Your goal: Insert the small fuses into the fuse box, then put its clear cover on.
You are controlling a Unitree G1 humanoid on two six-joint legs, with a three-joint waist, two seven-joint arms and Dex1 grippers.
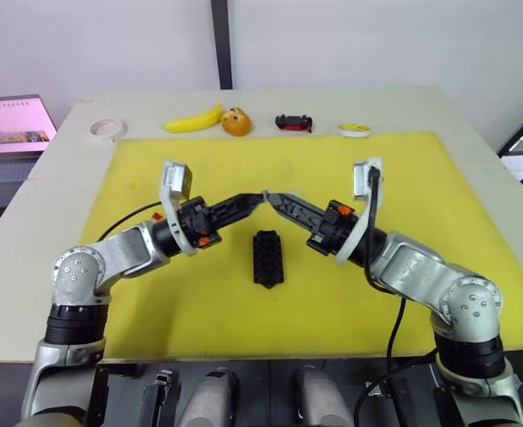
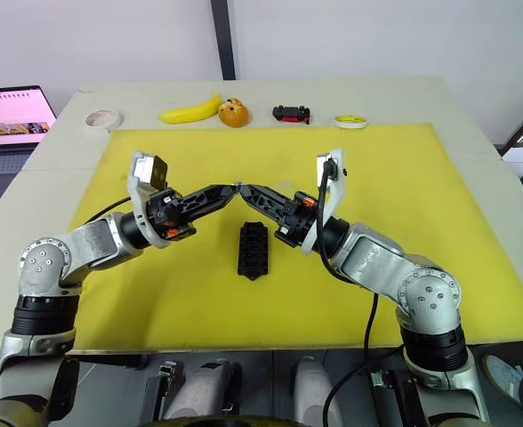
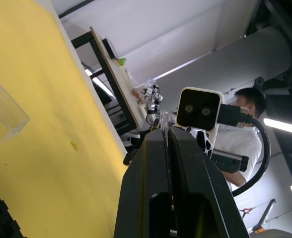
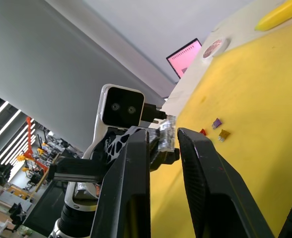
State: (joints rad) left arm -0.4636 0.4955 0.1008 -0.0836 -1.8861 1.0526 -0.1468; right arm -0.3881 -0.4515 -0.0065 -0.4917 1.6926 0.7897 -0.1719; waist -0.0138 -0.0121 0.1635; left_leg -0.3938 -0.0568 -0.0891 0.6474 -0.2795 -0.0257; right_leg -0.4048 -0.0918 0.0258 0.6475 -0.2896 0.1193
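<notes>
Above the yellow mat point(image 1: 155, 294), the left gripper point(image 1: 260, 196) and right gripper point(image 1: 272, 197) meet tip to tip, passing a small clear piece point(image 4: 167, 134). The left's fingers are pressed tight on it; the right's stand parted around it. The fuse box point(image 1: 268, 257) lies just below both grippers, and the clear cover point(image 3: 2, 115) rests on the mat beyond the left's tips. A mistimed release would likely drop the glassy piece onto the box.

Claws point(image 1: 265, 195) tip-to-tip (left pinched, right parted)
</notes>
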